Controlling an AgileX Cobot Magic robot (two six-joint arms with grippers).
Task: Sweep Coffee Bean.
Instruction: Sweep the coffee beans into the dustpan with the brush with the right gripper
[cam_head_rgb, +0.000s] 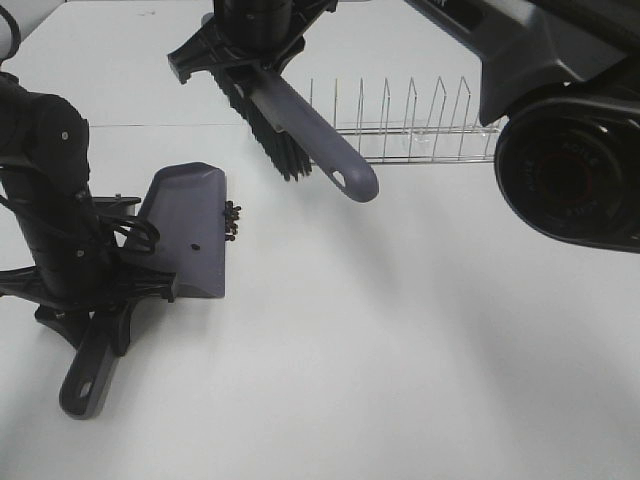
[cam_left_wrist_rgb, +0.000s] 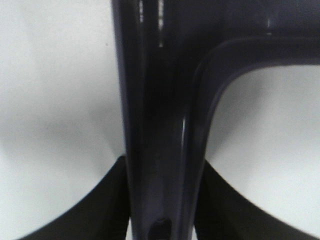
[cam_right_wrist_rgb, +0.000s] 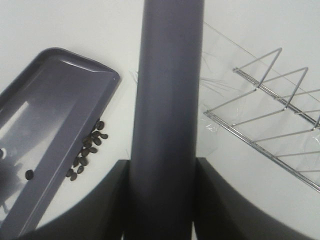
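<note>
While left claw (cam_left_wrist_rgb: 165, 212) grips smooth dustpan (cam_head_rgb: 185, 225), right claw (cam_right_wrist_rgb: 162, 200) bristly brush (cam_head_rgb: 310, 135), oval beans (cam_right_wrist_rgb: 91, 144) cluster.

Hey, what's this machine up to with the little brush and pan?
Two robot arms are sweeping up coffee beans. The left gripper is clamped on the handle of a grey-purple dustpan, which rests on the white table. The right gripper grips a matching brush, held clear of the beans, near a wire rack. Most beans lie clustered at the pan's front edge; one is already inside.
</note>
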